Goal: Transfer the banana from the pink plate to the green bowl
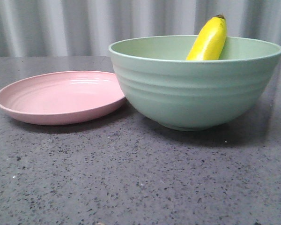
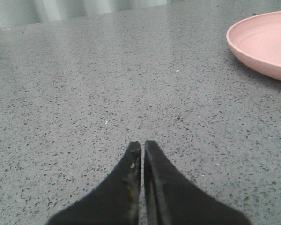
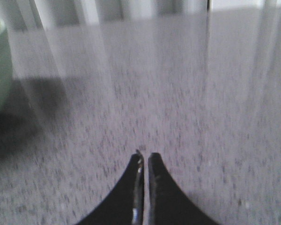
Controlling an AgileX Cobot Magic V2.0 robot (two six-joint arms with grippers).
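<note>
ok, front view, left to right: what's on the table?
pink plate → green bowl, with the banana leaning inside it, right of the bowl's centre, tip poking above the rim.

A staged test bench, more lab than kitchen.
The surface was a dark speckled stone-like countertop [image 1: 131,187], and behind it hung a pale pleated curtain [image 1: 51,26] closing the whole background. Ahead of both grippers this bare top and the curtain showed, the plate and bowl just at the sides, with no home furniture or kitchen appliances.
</note>
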